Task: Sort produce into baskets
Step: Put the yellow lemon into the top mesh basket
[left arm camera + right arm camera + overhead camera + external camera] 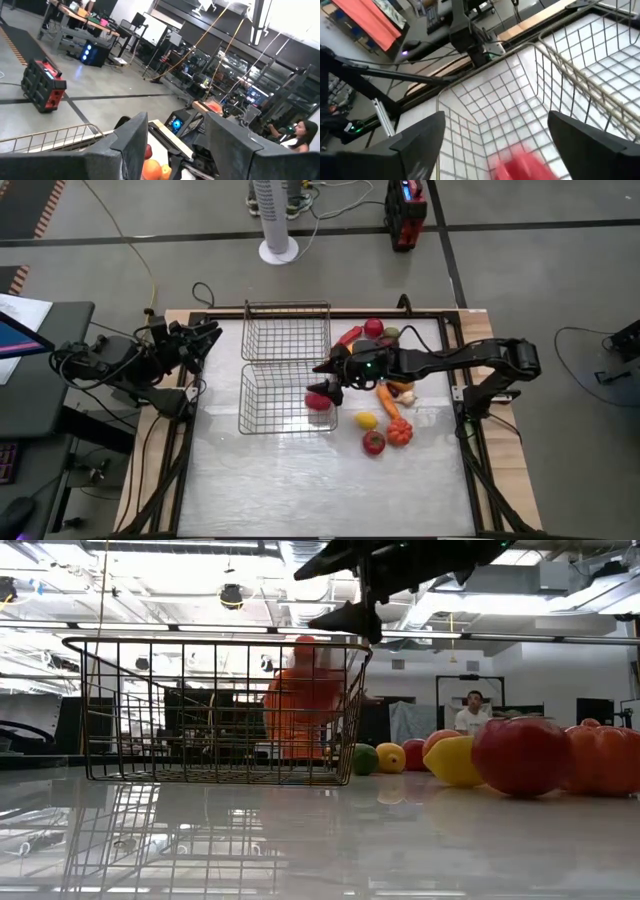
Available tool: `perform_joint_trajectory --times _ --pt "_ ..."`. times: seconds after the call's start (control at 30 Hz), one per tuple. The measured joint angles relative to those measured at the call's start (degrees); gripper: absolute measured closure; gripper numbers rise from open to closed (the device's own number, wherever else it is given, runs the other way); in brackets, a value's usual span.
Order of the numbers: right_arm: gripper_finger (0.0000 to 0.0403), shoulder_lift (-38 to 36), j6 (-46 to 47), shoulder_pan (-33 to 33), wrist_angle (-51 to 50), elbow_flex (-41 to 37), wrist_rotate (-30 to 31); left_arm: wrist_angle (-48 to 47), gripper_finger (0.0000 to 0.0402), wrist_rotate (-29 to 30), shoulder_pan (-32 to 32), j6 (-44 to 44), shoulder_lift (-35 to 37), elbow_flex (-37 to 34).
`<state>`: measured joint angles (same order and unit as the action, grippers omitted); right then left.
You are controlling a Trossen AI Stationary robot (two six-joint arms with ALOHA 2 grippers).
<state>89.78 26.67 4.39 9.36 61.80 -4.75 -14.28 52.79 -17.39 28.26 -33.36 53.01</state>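
From above, two baskets sit side by side: the far basket looks empty, and the near basket has one red piece at its right edge, directly under the right gripper. The rest of the produce lies right of the baskets: a red pepper, a red ball, a carrot, a lemon, a tomato and a small pumpkin, among others partly hidden by the arm. So sorting has barely begun, I judge. The left gripper waits at the table's left edge. The low view shows the right gripper just above the near basket, with unsorted pieces such as a lemon and tomato outside it. The left wrist view shows its fingers spread apart, holding nothing. The right wrist view shows fingers wide apart, the red piece blurred and free between them inside the mesh, apparently just let go.
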Motion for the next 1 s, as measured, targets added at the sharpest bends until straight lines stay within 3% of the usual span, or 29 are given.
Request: perform_joint_trajectory --times 0.1,0.27,0.47,1.0 --pt "0.0008 0.32 -2.22 0.3 -5.71 2.87 -0.11 -0.01 0.0219 0.0 0.02 -0.06 0.0 0.0" --pt "0.0026 -1.5 -9.23 -0.12 -26.28 9.37 0.1 0.0 0.0219 -0.97 0.02 0.03 0.04 0.0" --pt "0.004 -3.49 -13.52 -4.24 -43.0 8.85 4.1 -0.16 0.0219 -1.16 0.0 0.27 0.02 0.0" --pt "0.008 -4.36 -3.5 -12.29 -40.88 -5.64 7.95 -0.42 0.0219 -1.12 0.01 0.47 0.0 -0.02"
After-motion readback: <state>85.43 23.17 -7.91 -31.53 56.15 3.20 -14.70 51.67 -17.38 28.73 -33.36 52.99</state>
